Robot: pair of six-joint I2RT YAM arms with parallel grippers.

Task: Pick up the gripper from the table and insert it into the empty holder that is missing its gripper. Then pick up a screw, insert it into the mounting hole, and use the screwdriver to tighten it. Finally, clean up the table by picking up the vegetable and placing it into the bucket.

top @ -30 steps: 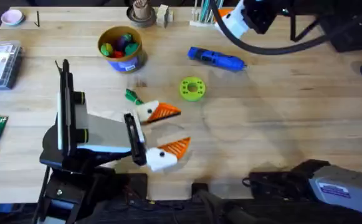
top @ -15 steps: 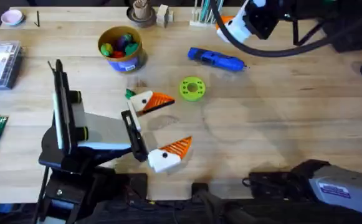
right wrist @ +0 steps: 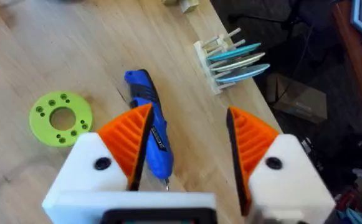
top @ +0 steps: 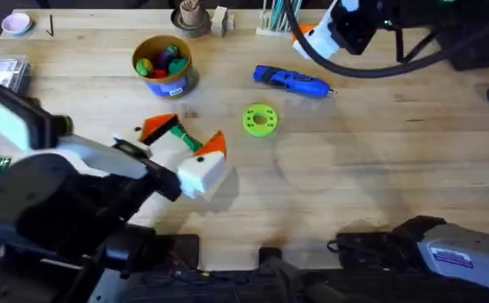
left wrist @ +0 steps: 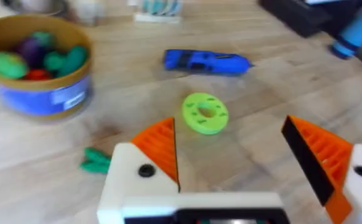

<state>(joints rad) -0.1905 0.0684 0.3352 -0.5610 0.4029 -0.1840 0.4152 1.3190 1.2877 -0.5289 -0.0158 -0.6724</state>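
My left gripper (top: 184,135) hangs open over the table's left middle, its orange-tipped fingers (left wrist: 159,146) spread wide. The dark-green vegetable (top: 179,135) lies on the wood under it. In the left wrist view the vegetable (left wrist: 95,160) sits just outside one finger. The bucket (top: 164,63), full of coloured toys, stands a little beyond. The blue screwdriver (top: 293,81) lies at the back centre. My right gripper (right wrist: 190,143) is open high above the screwdriver (right wrist: 148,124), near the back edge (top: 311,32). The loose gripper, holder and screw are out of view.
A lime-green disc (top: 259,119) with holes lies between vegetable and screwdriver. A brown cup (top: 191,17) and a rack of teal and pale plates stand along the back edge. A clear parts box (top: 0,80) sits at the left edge.
The left arm has swung round and now looms large under the overhead camera. Its open gripper moved toward the back left, over the vegetable. The right arm has barely moved.
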